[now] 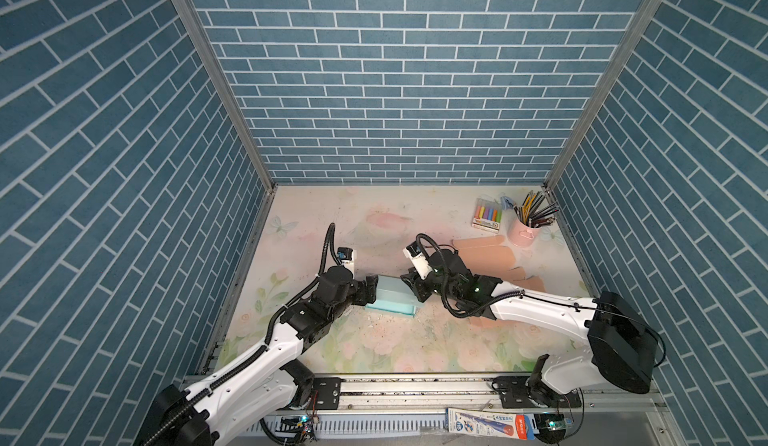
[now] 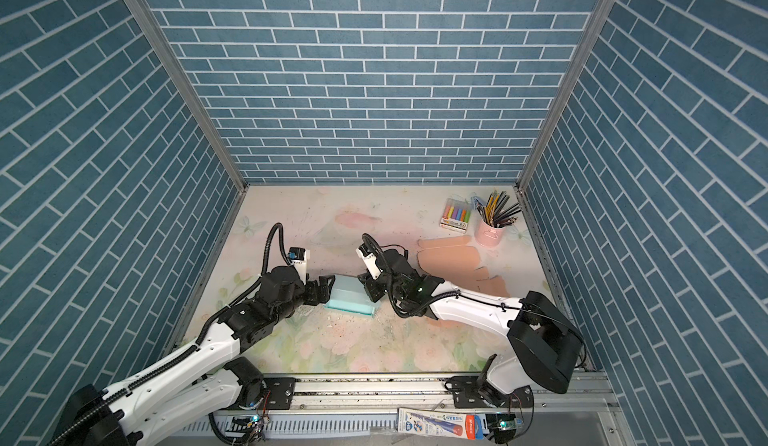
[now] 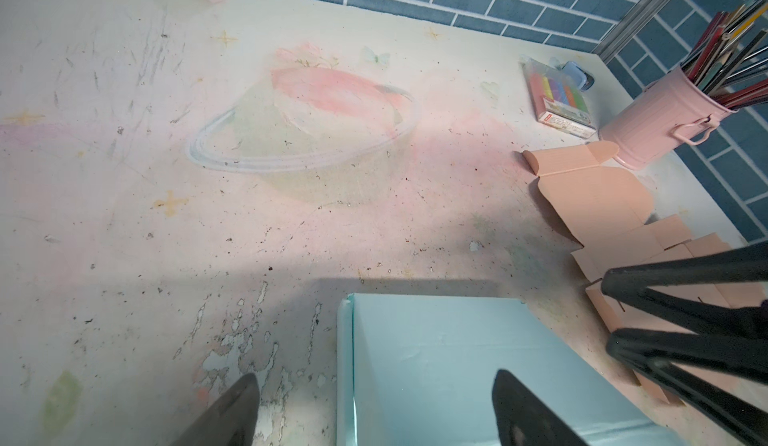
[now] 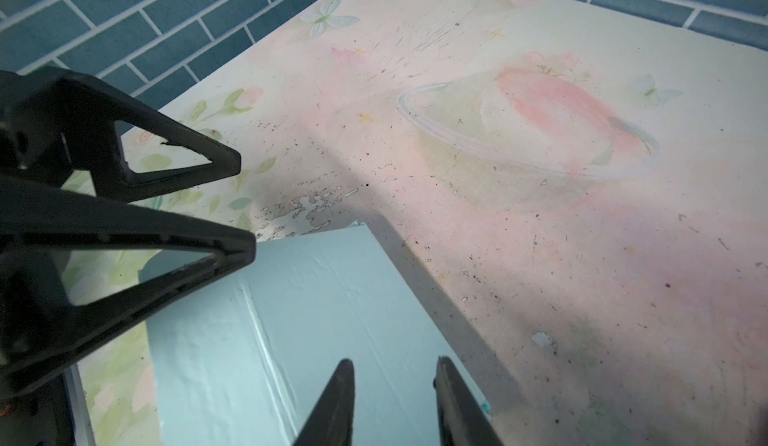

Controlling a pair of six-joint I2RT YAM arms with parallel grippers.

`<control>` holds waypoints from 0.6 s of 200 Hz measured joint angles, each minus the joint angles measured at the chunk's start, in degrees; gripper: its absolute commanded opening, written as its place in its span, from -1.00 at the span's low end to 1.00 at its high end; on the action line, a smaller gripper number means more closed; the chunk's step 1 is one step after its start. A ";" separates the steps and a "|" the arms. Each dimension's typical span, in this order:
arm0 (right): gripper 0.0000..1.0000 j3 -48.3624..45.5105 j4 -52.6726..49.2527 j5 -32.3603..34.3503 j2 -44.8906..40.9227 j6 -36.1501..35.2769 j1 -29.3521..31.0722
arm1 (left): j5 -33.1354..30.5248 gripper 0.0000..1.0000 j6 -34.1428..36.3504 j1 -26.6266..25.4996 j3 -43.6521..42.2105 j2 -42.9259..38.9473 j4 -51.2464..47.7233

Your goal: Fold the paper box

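Left gripper (image 1: 372, 288) gapes fully, astride the left edge of the paper box (image 1: 390, 296) lying mid table (image 1: 374, 224), holding nothing. Right gripper (image 1: 409, 287): narrowly parted over its right end; I cannot tell any grip.

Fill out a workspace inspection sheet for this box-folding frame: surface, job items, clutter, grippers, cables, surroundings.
Surface: floral table, scuffed, print flaking near the box.
Job's things: light blue box partly folded, between the grippers; flat peach blanks at right, partly under the right arm.
Clutter: pink pencil cup and marker pack in the far right corner.
Grippers: left gripper open wide, straddling the box's left edge; right gripper jaws narrowly apart over its right edge, no grip visible.
Cables: black hoses arch over both wrists, clear of the box.
Surroundings: blue brick walls; front rail with a packaged pen.
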 measured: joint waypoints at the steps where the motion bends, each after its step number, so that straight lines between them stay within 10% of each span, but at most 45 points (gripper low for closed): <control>1: -0.31 0.00 0.00 -0.02 0.04 0.00 0.00 | 0.02 0.77 0.00 0.00 -0.04 0.00 0.04; 120: -0.34 0.07 0.00 -2.05 3.30 1.31 1.27 | 1.16 0.77 -0.81 0.02 -5.33 0.31 2.95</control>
